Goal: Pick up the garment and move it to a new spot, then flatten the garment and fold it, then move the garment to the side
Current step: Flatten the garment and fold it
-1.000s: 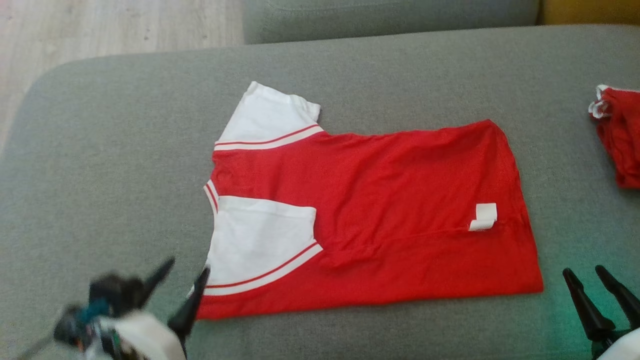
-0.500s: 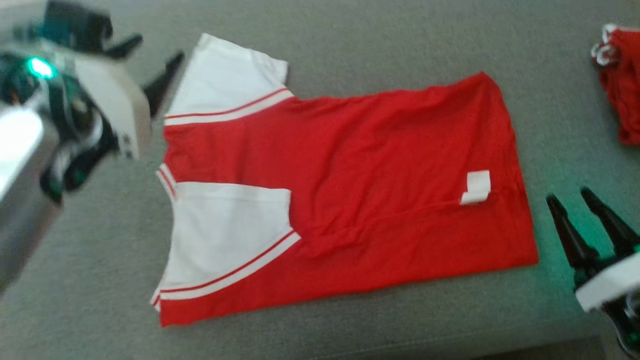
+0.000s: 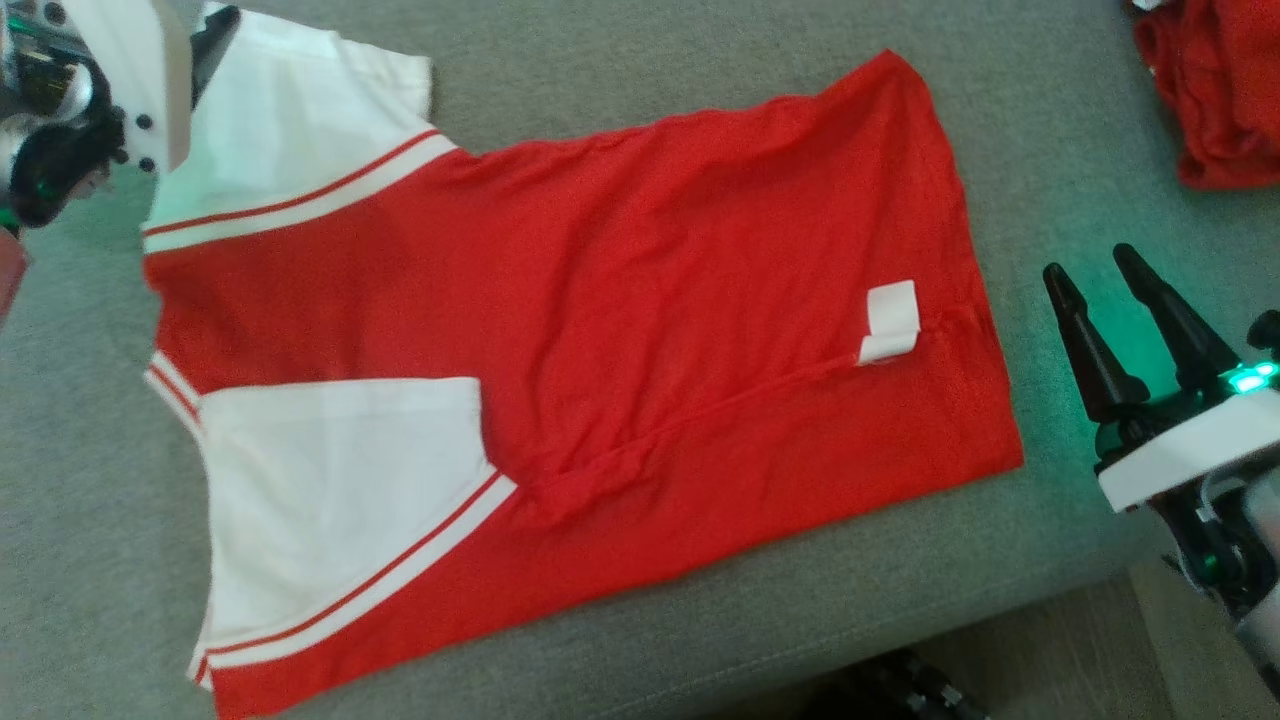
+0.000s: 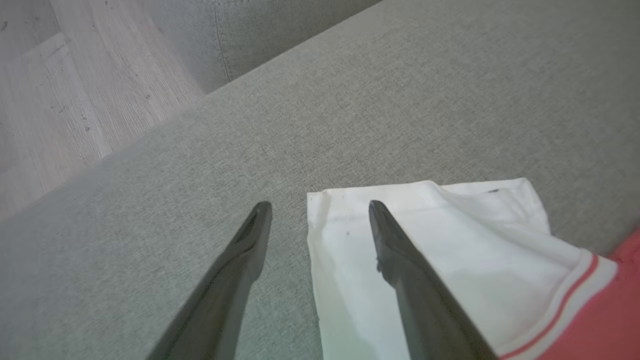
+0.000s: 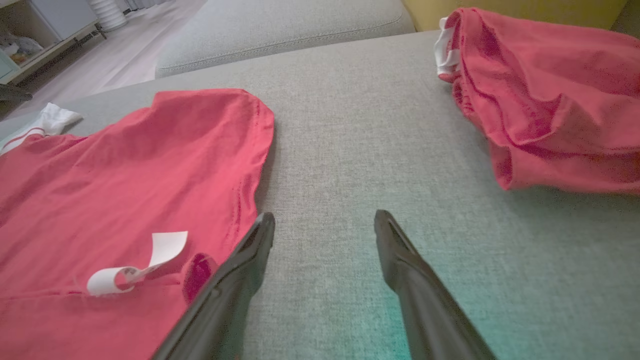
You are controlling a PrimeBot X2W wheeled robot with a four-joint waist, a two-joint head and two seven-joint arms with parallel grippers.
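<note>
Item: red short-sleeved jersey shirt with white, red-striped sleeves (image 3: 620, 330), lying flat on the grey fabric sofa seat (image 3: 640, 60), centre of the head frame, collar at left, hem at right, white care label (image 3: 890, 320) curled near the hem

Progress: judged placed and flattened; the lower long edge seems folded over once, with the lower sleeve lying on the body; further folds and the move aside remain

Hands: left hand (image 4: 320, 205) spread and empty, straddling the corner of the upper white sleeve (image 4: 440, 235), contact unclear; right hand (image 3: 1090, 262) spread and empty, over bare seat just right of the hem

Other: crumpled red garment with white trim (image 3: 1210, 90), upper right, well apart

Obscured: shirt's lower left corner cropped by the bottom edge; crumpled garment partly out of frame
</note>
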